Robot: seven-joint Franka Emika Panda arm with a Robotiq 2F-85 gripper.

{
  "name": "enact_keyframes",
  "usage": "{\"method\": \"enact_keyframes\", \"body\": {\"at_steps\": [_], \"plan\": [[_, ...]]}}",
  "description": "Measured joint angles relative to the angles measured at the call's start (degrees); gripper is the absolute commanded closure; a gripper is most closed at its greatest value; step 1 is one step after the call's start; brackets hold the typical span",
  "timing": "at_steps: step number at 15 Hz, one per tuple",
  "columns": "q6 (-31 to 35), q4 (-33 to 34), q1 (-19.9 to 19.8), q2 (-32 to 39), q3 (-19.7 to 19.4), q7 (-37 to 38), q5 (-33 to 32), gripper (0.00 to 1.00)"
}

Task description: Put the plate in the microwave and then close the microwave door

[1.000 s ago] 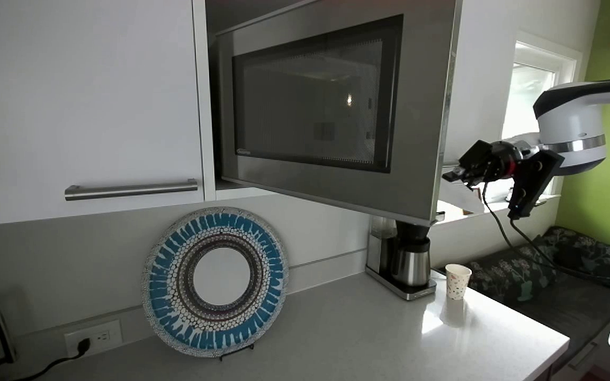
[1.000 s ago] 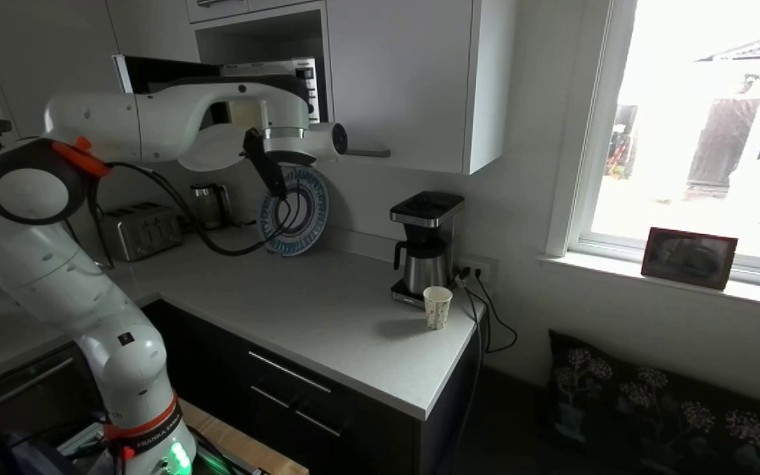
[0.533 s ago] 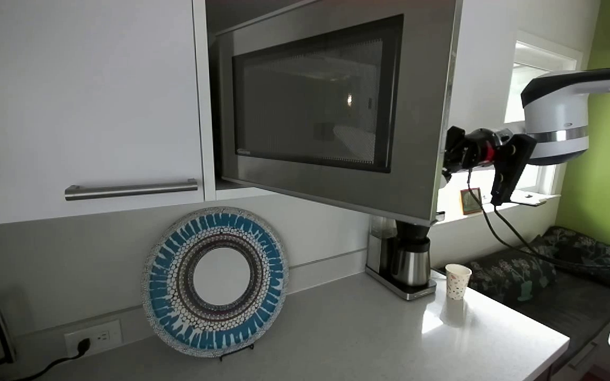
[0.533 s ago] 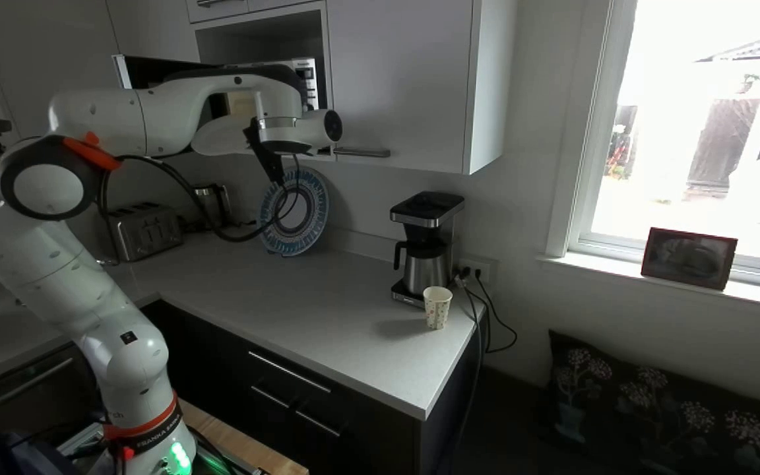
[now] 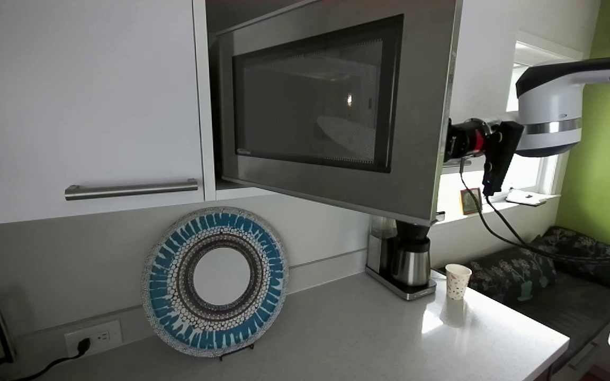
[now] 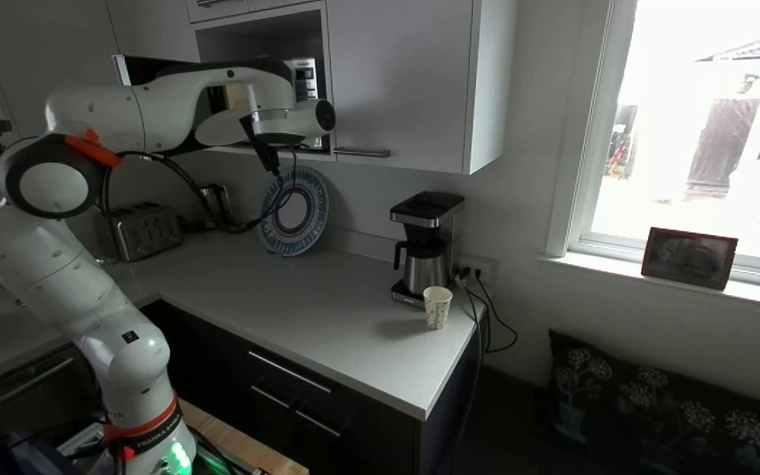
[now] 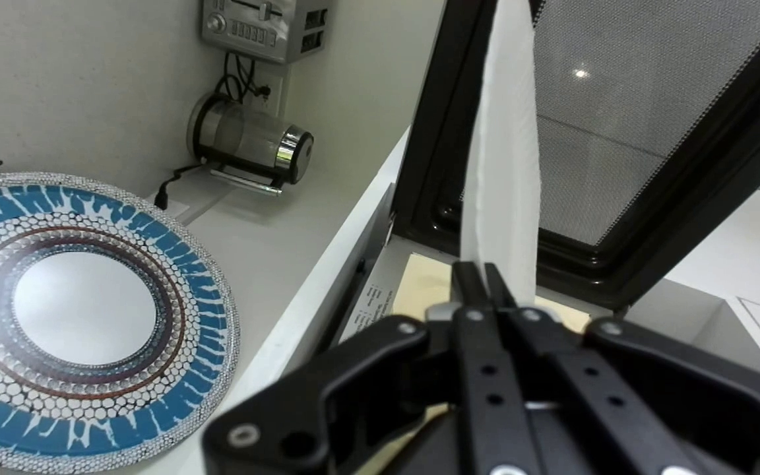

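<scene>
The white plate (image 7: 508,145) shows nearly edge-on in the wrist view, upright between the fingertips of my gripper (image 7: 483,274). The gripper is shut on its rim. In an exterior view the plate shows faintly through the door window (image 5: 350,137). The microwave door (image 5: 424,106) stands wide open; its dark inner side (image 7: 578,267) is beyond and right of the plate in the wrist view. The microwave's control strip (image 6: 305,79) shows in an exterior view, with the arm in front of most of the oven. In both exterior views my fingertips are hidden, by the door or the arm.
The large blue-patterned plate (image 5: 268,280) stands on the counter (image 5: 337,333) below the microwave. A coffee maker (image 6: 426,257) and a paper cup (image 6: 437,307) stand near the counter's end. A white cabinet (image 6: 400,86) adjoins the microwave. A kettle (image 7: 248,142) also shows.
The arm has moved up and toward the microwave, behind the open door. The plate has come into sight through the door window and moved further across it. The door has not moved.
</scene>
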Motion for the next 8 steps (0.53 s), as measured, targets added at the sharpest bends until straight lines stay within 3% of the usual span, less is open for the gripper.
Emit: {"method": "enact_keyframes", "body": {"at_steps": [8], "plan": [[1.9,1.1,1.0,0.8,0.4,0.7,0.5,1.00]]}}
